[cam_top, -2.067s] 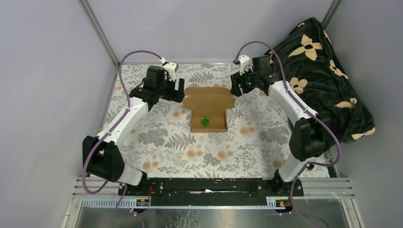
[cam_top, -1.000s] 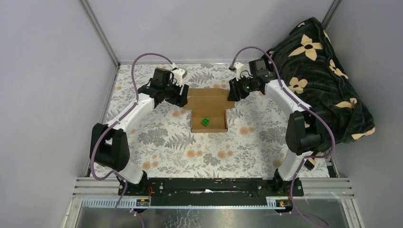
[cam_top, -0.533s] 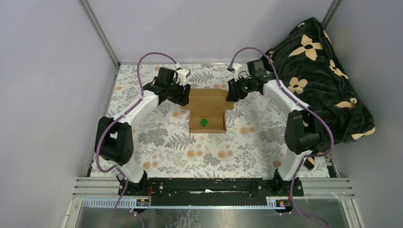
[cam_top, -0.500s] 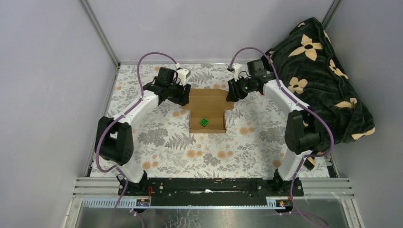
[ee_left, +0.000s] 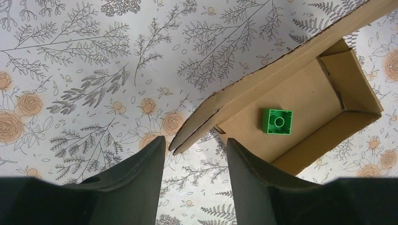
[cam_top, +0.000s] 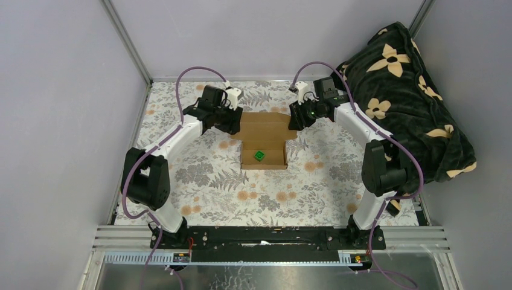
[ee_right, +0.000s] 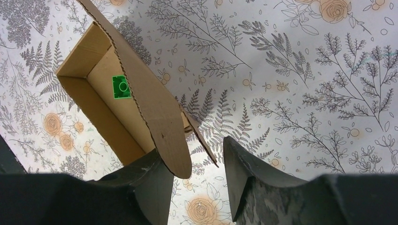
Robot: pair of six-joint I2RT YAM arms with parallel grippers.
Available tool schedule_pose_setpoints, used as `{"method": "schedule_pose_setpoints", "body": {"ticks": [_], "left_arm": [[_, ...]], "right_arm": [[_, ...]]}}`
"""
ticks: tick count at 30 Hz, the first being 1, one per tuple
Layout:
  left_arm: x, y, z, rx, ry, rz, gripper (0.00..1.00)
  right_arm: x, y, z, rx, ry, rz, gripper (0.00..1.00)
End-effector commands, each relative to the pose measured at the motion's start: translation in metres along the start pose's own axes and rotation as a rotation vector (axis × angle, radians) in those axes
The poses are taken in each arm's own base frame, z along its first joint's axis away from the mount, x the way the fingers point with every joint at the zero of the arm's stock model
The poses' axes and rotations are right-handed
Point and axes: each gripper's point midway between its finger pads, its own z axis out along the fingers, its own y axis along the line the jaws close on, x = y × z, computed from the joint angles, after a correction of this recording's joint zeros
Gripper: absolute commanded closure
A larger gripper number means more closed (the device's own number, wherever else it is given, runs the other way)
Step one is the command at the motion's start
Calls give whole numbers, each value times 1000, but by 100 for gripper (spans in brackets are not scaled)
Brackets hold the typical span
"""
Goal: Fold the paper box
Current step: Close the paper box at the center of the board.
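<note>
paper box (cam_top: pixel 275 158) is sitting mid-table (cam_top: pixel 211 181), slightly toward the far edge, with its tray facing up and a green toy brick (cam_top: pixel 259 156) lying inside. Lid flap (cam_top: pixel 265 125) is hanging off the tray's far wall and leaning toward the far edge. Its long axis is running left-right, so each arm is covering one end and neither is nearer. Left gripper (ee_left: pixel 195 143) is straddling the lid's left corner, jaws parted with a gap showing on both sides, gripping nothing. Right gripper (ee_right: pixel 192 147) is straddling the rounded right ear, also parted; card is brushing one finger (ee_right: pixel 150 183) but isn't pinched. Tray is lying nearward of both grippers, so I'm guessing both will be pinching, then swinging the lid toward the near edge together.
</note>
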Motion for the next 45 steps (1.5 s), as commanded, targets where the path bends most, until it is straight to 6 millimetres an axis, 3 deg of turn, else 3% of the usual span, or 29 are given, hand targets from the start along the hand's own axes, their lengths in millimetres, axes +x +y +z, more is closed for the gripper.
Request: {"method": "schedule_pose_setpoints", "body": {"ticks": [1,7,30,34,45], "left_arm": [[-23,2,2,-10,-60,48,45],[-25,2,6,-7,-57,46,56],[-17,-2,6,3,-30,42,71],[-17,-4,6,7,-24,40,82],[-19,-14,2,-4,-27,50,87]], "right_arm": [[-13,0,-3,21,-38,-33,53],[-13,1,-2,12,-37,-34,55],[-5,13,9,2,20,-41,78],[-4,14,11,13,33,-47,80],[-10,23,15,47,33,-78,82]]}}
